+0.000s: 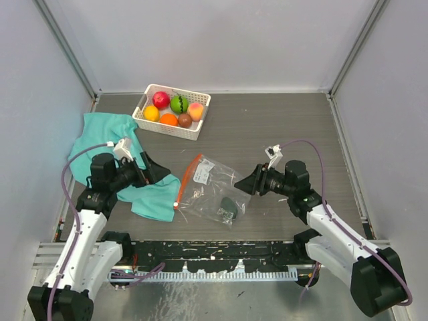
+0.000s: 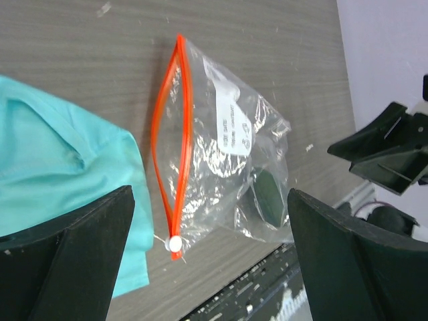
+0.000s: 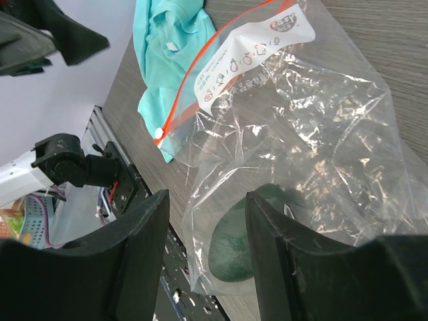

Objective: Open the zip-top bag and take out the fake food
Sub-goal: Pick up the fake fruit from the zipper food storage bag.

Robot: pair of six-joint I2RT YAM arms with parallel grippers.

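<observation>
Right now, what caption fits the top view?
Zip-top bag holds one dark green fruit; six fruits sit in white basket.

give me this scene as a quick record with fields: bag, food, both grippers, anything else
bag: zip-top bag lying flat on the table, orange zipper gaping open
inside bag: one dark green piece
basket: white basket at the far side, holding six fake fruits
left gripper: open wide above the teal cloth edge, holding nothing
right gripper: jaws apart at the bag's right edge, no grip visible
task state: bag open, green piece not yet out
</observation>
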